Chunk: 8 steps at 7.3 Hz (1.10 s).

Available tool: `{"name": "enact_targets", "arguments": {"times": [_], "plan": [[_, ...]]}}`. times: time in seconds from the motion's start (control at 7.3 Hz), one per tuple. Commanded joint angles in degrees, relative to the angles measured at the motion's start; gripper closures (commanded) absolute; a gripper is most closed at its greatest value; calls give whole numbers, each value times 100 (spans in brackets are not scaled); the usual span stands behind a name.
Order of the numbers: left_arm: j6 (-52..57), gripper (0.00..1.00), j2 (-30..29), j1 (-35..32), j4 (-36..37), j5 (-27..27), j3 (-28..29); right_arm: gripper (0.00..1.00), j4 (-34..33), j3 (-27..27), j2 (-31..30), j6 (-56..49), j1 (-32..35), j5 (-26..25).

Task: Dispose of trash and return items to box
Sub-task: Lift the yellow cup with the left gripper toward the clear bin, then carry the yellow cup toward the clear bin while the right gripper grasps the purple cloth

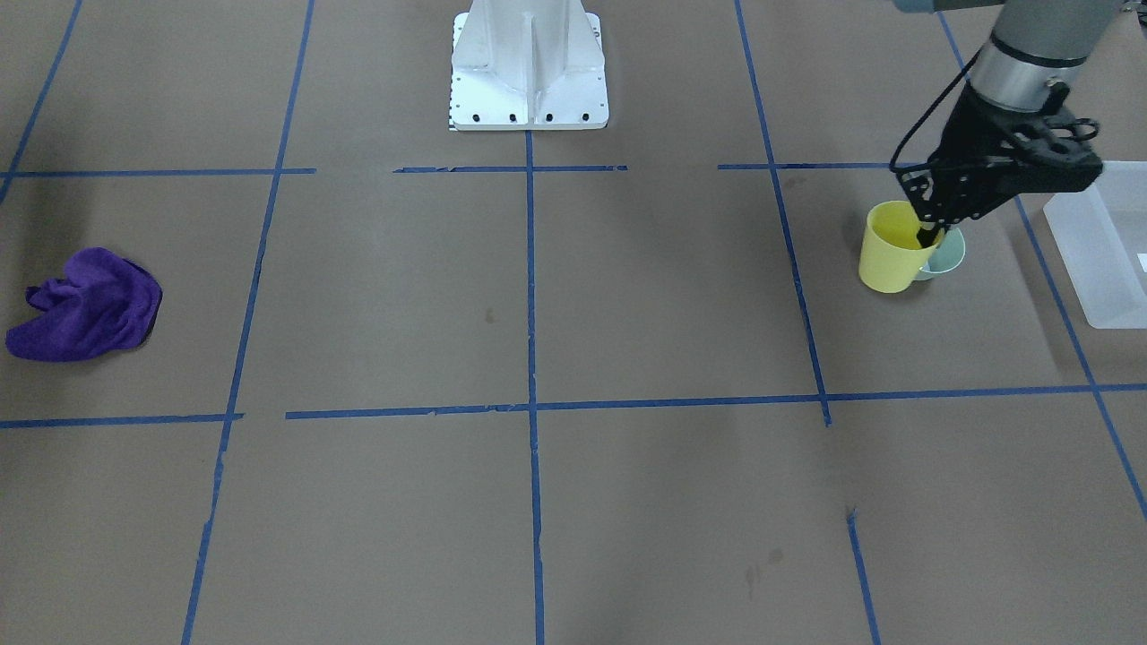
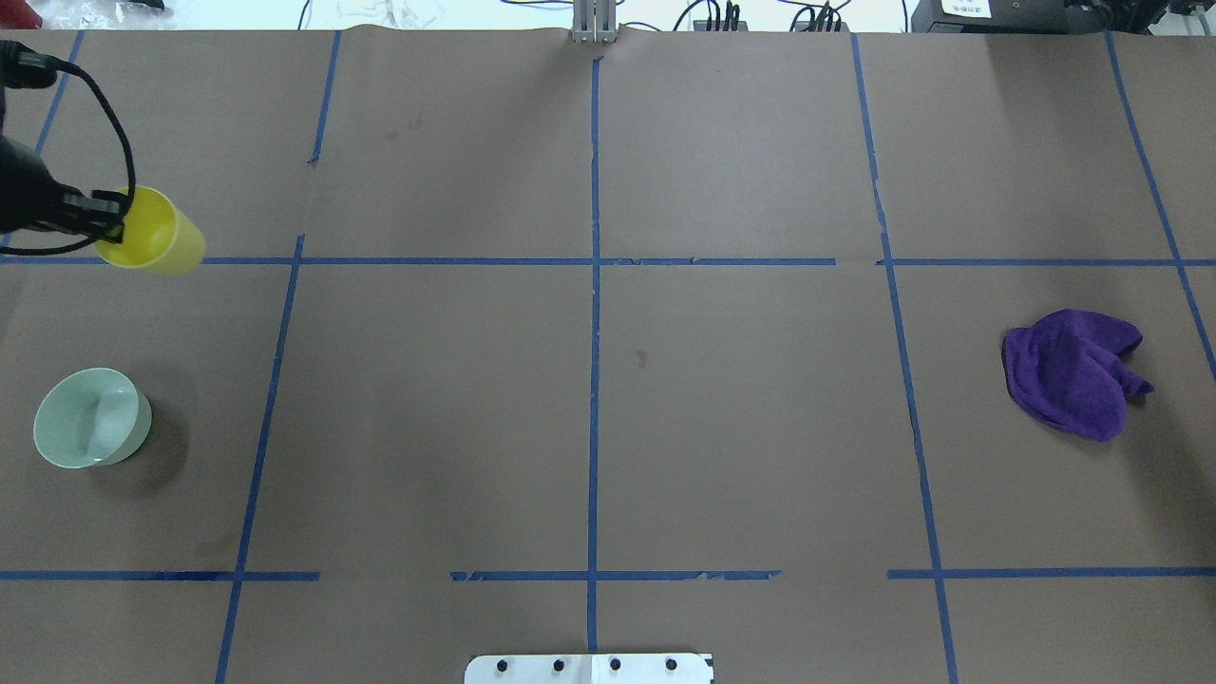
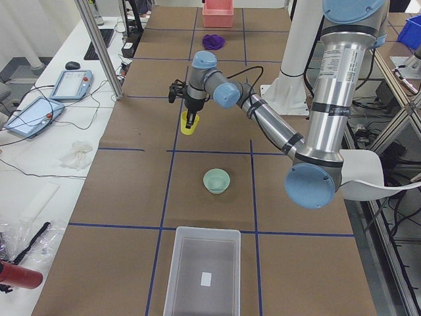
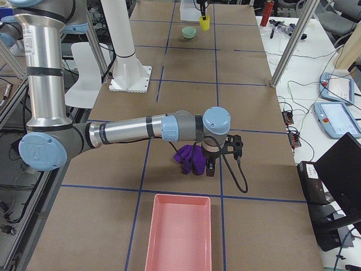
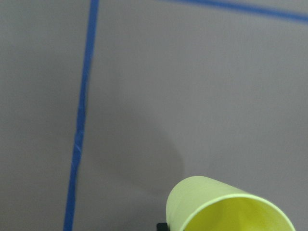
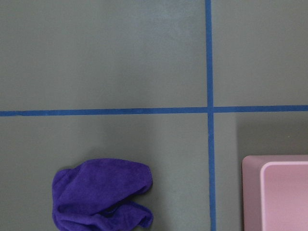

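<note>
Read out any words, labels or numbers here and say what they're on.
Nothing is legible.
The white label in the translucent bin: too small to read.
The white sticker on the black device at the table's far edge: blurred.
No markings visible on the yellow cup, green bowl or purple cloth.

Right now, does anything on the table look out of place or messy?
Nothing looks spilled or damaged. Only the purple cloth stands out, crumpled on the table outside the pink bin. The left claw pinches the yellow cup by its rim.
</note>
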Motion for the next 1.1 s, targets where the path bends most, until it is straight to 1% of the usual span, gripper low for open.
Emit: {"name": "enact_targets", "arguments": {"times": [0.0,0.14,0.27,0.41,0.55,0.68,0.96], "plan": [[2152,100,270,-1131,132,-369,314,0,585,305,-211,851,-737,-218],[3031,100,270,-1693,131,-424,664,0,1652,305,-439,1891,-1298,-611],[3518,100,279,-1959,105,-416,877,0,2698,279,-676,2841,-1869,-919],[3784,100,410,-2084,96,-416,948,0,3074,279,-748,3338,-2379,-1270],[4091,100,446,-2250,79,-416,1045,0,3104,270,-740,3447,-2732,-1457],[4260,100,446,-2357,79,-425,1115,0,3096,253,-740,3457,-2936,-1633],[4576,100,455,-2454,35,-425,1326,1,3096,95,-714,3396,-3105,-1669]]}}
